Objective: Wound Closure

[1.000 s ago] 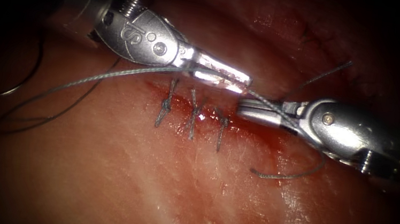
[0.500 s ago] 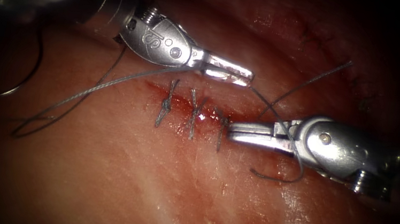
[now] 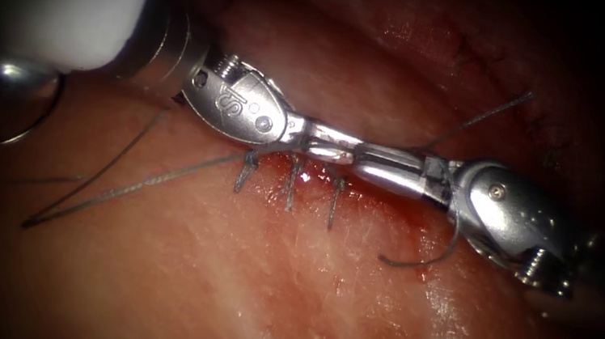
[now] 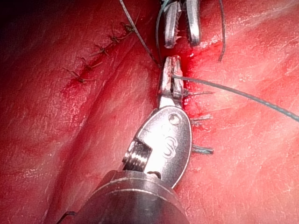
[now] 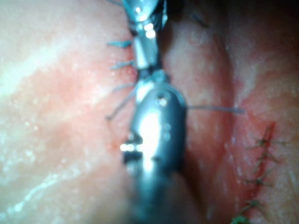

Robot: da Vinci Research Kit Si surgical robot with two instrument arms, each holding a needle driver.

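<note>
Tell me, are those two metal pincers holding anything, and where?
The left arm's silver tool pinches the thin grey thread partway along. The right arm's tool is open, holding nothing. The curved needle lies free, far left.

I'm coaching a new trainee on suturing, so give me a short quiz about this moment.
1. True or false: the left tool is shut on the thread.
2. How many stitches cross the cut?
3. The right tool is: A shut on the needle; B open, holding nothing; C shut on tissue.
Key: 1 true; 2 three; 3 B. What seems to be the needle lies far left, unheld.
</note>
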